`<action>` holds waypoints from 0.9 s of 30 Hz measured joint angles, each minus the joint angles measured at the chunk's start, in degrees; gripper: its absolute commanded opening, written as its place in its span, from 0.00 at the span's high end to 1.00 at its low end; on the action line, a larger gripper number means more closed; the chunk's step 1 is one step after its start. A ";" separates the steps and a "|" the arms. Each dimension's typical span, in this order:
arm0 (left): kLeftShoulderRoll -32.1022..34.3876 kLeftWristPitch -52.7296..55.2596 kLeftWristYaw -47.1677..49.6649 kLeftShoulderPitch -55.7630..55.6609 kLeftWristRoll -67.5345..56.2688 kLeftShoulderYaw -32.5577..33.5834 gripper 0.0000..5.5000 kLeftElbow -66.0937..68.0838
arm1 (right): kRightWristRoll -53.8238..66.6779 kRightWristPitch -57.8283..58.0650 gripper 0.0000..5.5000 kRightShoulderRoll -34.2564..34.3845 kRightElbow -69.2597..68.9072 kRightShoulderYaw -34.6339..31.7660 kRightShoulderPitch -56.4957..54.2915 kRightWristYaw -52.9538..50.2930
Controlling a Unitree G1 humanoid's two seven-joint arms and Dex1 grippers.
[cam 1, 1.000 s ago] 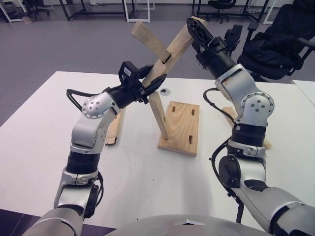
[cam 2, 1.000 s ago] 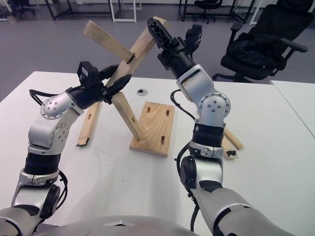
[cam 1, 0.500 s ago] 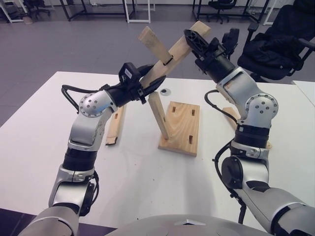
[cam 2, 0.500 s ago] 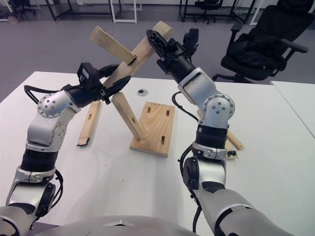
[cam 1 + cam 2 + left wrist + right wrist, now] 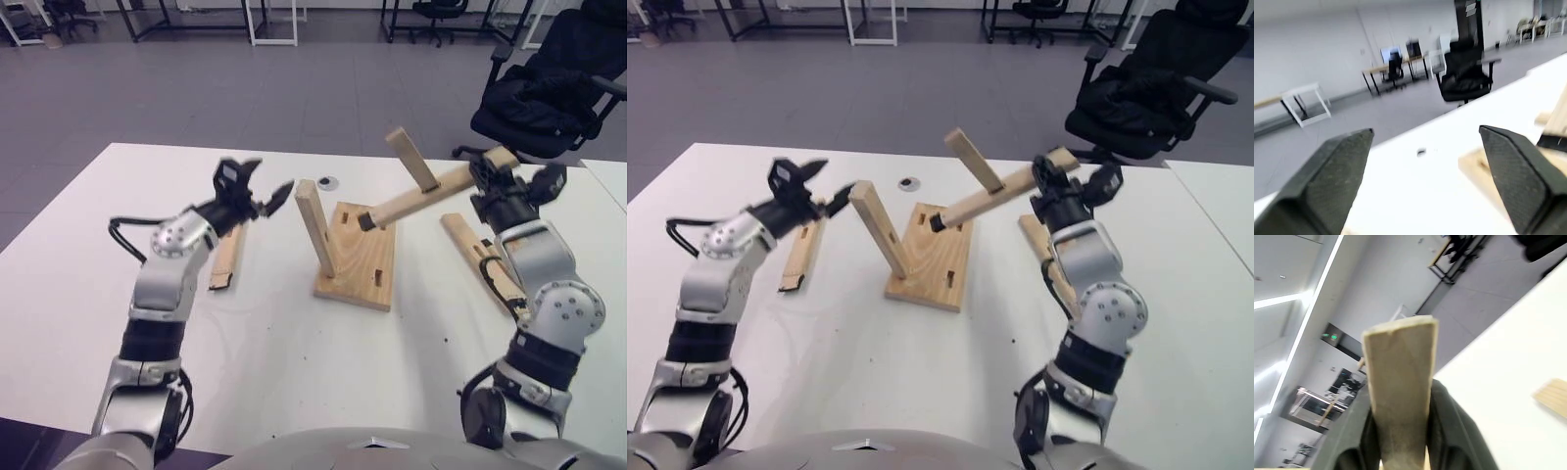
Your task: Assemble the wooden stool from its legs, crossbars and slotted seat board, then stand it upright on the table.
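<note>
Wooden stool parts lay spread over a white table (image 5: pixel 294 352), with the stool only partly assembled. The slotted seat board (image 5: pixel 358 257) lay flat near the table's middle. One standing leg (image 5: pixel 315 227) rose from its near left edge, with its top tilted toward the robot's left.

The right gripper (image 5: pixel 493 173) was raised to the right of the board, its fingers clenched on the upper end of a held leg (image 5: pixel 421 196). This leg sloped down toward the board. Its dark lower tip was over the board's far end, and whether the two touched could not be told. A short crossbar (image 5: pixel 411 160) was joined to the held leg partway along and pointed up and away. In the right wrist view, the end of the held leg sat squarely between the two dark fingers (image 5: pixel 1449 431).

The left gripper (image 5: pixel 263 186) hung just left of the standing leg's top, its fingers (image 5: pixel 1327 181) spread wide and grasping nothing.

A slotted piece (image 5: pixel 228 257) lay on the table beside the left forearm. Further loose pieces (image 5: pixel 470 250) lay under the right arm.
</note>
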 measured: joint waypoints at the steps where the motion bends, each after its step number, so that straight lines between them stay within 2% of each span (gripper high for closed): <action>1: 0.02 -0.55 1.04 2.64 2.36 -1.99 0.28 0.37 | 1.55 0.47 0.82 0.06 -2.85 0.68 2.46 -2.30; 5: -1.54 -1.13 3.67 9.69 6.13 -5.17 0.28 1.91 | 5.00 1.51 0.82 0.27 -9.57 2.89 8.60 -10.18; 8: -2.20 0.58 4.18 10.66 6.94 -6.69 0.28 2.48 | 6.48 1.54 0.82 -2.62 -12.46 3.91 9.28 -14.45; 12: -2.72 3.24 4.04 10.64 8.62 -9.66 0.28 2.84 | 4.19 1.85 0.82 -8.31 -15.25 5.39 9.79 -14.60; 21: -4.49 7.51 3.60 8.62 9.88 -12.99 0.28 3.20 | 3.48 -0.68 0.82 -6.85 -16.17 10.89 11.85 -18.06; 27: -5.40 10.37 1.66 7.46 9.65 -14.41 0.28 2.48 | -5.49 -0.48 0.82 -10.75 -20.28 16.56 11.71 -16.29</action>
